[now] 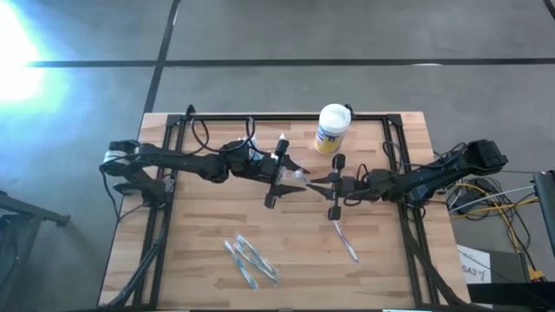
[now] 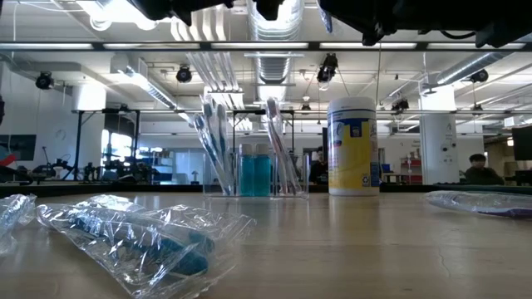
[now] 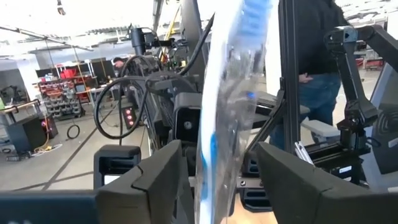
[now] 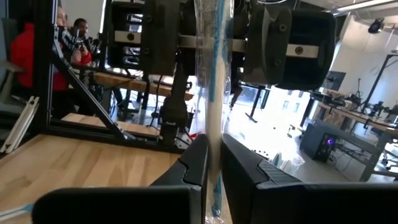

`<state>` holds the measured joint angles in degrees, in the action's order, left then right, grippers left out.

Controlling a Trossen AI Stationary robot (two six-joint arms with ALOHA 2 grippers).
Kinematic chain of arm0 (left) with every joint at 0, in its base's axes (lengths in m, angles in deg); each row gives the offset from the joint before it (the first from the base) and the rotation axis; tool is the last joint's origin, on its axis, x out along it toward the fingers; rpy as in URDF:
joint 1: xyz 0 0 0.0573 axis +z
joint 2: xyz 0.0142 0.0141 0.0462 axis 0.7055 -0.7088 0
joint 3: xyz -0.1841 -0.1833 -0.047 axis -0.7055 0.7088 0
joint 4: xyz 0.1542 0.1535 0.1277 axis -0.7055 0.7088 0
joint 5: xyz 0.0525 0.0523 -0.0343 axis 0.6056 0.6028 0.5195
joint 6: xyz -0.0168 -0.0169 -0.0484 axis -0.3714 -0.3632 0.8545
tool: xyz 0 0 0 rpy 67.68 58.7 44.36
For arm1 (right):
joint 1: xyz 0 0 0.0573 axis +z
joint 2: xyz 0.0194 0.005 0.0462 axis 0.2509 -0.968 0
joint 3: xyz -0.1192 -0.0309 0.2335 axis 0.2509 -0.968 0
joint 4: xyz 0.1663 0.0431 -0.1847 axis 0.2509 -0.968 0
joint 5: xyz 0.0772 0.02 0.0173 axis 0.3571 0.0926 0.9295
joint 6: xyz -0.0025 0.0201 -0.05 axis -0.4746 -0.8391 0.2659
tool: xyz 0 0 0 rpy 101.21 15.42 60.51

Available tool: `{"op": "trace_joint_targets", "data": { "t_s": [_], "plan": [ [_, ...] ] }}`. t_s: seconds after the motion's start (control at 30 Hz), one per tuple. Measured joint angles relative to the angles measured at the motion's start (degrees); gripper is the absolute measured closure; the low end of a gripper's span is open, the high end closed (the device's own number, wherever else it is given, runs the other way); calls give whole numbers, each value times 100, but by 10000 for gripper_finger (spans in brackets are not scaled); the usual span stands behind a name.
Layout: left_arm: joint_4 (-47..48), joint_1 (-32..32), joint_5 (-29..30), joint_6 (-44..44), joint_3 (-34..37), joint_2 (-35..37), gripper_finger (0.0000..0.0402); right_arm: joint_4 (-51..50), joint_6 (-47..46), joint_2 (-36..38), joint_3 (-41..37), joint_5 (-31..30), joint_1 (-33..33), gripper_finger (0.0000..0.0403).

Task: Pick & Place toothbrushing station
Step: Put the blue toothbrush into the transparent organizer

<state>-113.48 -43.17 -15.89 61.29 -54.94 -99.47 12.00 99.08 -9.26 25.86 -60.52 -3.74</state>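
Table: a pale wooden tabletop (image 1: 286,251) inside a black frame, seen from straight above, with both dark arms reaching in toward its middle.

Toothbrushing station: the clear plastic holder (image 2: 256,170) stands upright on the table near its middle, just beside the canister. In the low view it holds toothbrushes leaning in its compartments, and blue shows through its centre. From above it lies under the left gripper and its arm and is hard to make out.

Left gripper: the left gripper (image 1: 279,171) hangs over the middle of the table, above the holder. Its fingers (image 3: 152,180) are spread apart, and a wrapped toothbrush (image 3: 225,112) in clear film stands upright between them. Whether the fingers touch the wrapper cannot be told.

Right gripper: the right gripper (image 1: 335,184) faces the left one from the other side, close to it. Its fingers (image 4: 193,165) are pressed together, pinching the same upright wrapped toothbrush, white with a blue stripe.

Canister: a white cylindrical canister (image 1: 331,128) with a yellow and blue label stands upright at the far side of the table, just beside the grippers.

Loose packets: a cluster of wrapped toothbrushes (image 1: 250,260) lies flat near the front edge. Another single packet (image 1: 345,243) lies flat below the right gripper, well apart from the cluster.

Room: a workshop with benches; people (image 4: 68,37) stand beyond the table.
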Motion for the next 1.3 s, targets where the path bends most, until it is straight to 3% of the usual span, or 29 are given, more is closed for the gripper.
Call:
{"op": "trace_joint_targets", "data": {
  "t_s": [0.53, 0.77, 1.1, 1.3],
  "plan": [
    [7, 7, -83, -109, -91, -39, 376, -4, 50, -2, 0, 26, 8, 376],
    [210, 7, -84, -120, -89, -17, 379, -83, 53, -2, 0, 24, 8, 368],
    [1187, -65, -79, -404, 73, 773, 379, -419, 26, 79, -2, 18, 32, 260],
    [1762, -84, -27, -420, 614, 1604, 379, -529, -273, 254, -2, 137, 30, 229]
  ]
}}
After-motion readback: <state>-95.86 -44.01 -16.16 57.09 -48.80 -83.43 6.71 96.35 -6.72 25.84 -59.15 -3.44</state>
